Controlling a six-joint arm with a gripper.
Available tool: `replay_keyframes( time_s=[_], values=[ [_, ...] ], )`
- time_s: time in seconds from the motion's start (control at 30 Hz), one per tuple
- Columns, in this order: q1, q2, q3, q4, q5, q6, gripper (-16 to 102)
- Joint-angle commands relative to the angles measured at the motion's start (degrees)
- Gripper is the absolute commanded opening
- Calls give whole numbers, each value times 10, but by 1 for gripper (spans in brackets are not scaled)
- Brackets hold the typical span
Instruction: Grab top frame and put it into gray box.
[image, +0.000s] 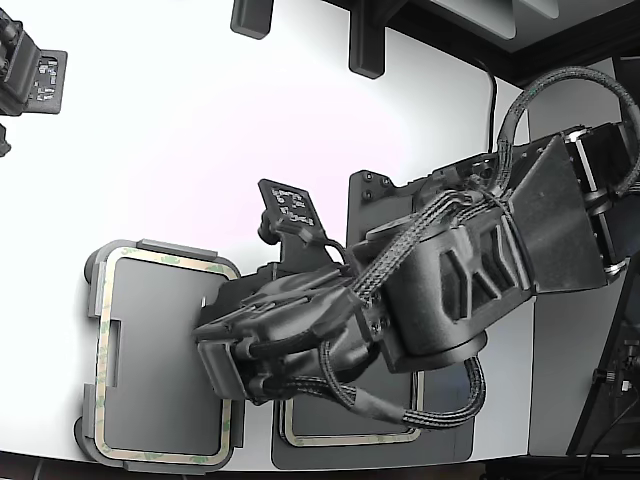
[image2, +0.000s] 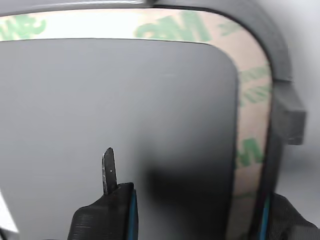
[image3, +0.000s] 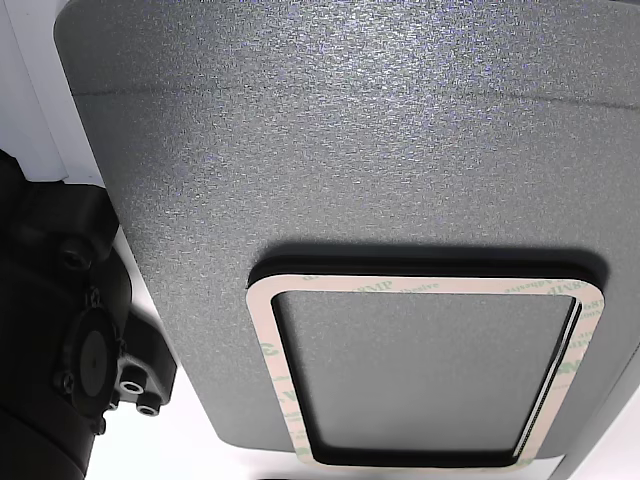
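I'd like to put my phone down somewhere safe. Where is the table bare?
The white table is bare across the exterior view's upper left, above the gray box. The lower half is crowded: the box with a frame, the arm, and the dark mat with another frame.

Looks like a robotics lab or assembly test bench: bare white table (image: 200, 130), dark flat mat (image: 385, 215) as a work fixture, black arm (image: 470, 270) wrapped in braided cable sleeves (image: 520, 110), bare camera circuit board on the wrist, black clamped mounts (image: 365, 45) along the far edge.
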Motion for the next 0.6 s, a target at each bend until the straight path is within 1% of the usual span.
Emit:
replay_keyframes(
  time_s=[0.0,0.1,0.17,0.23,0.3,0.37,0.43,0.57],
  values=[
    [-10,30,-21,-23,25,-20,100],
    [-11,62,-17,-62,69,-142,100],
    [-12,83,-17,-68,99,-207,100],
    [-13,113,-12,-73,148,-301,100],
    [-15,157,14,-88,192,-403,100],
    [-21,214,62,-126,221,-517,100],
    [-33,258,91,-144,224,-602,100],
    [-72,341,157,-182,192,-766,100]
  ],
)
